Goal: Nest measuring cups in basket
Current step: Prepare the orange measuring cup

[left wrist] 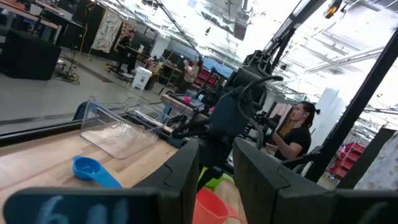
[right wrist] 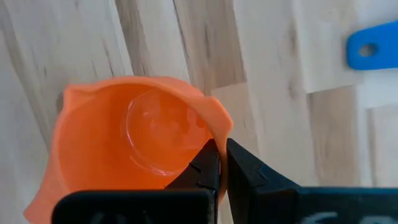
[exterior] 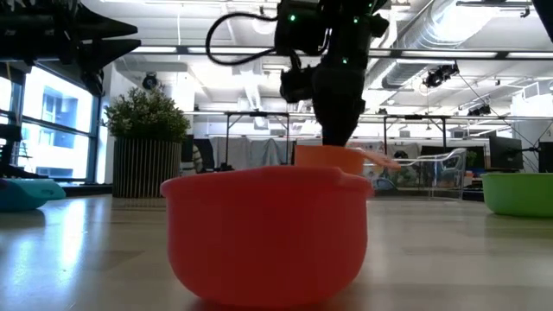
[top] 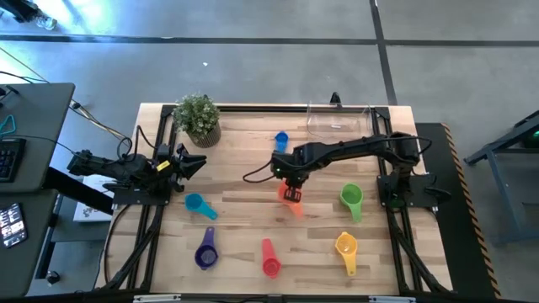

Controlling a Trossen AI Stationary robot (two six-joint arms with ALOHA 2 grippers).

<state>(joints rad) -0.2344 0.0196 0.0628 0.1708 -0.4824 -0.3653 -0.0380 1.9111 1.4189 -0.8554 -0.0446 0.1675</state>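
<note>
My right gripper reaches to the table's middle and is shut on the orange measuring cup, which also shows under it in the high view. The blue cup, teal cup, purple cup, red-pink cup, yellow cup and green cup lie apart on the wood. The clear basket stands at the far edge, right of centre. My left gripper waits open at the table's left, above the wood. My right gripper pinches the orange cup's rim wall, one finger inside the bowl and the other outside. It comes from above, pointing down. The cup stays upright, mouth up; the red-pink cup hides its base, so lifted or resting cannot be told.
A potted plant stands at the far left corner of the table. The black frame rails run along both sides. Bare wood lies between the teal cup and the orange cup. A person sits beyond the table.
</note>
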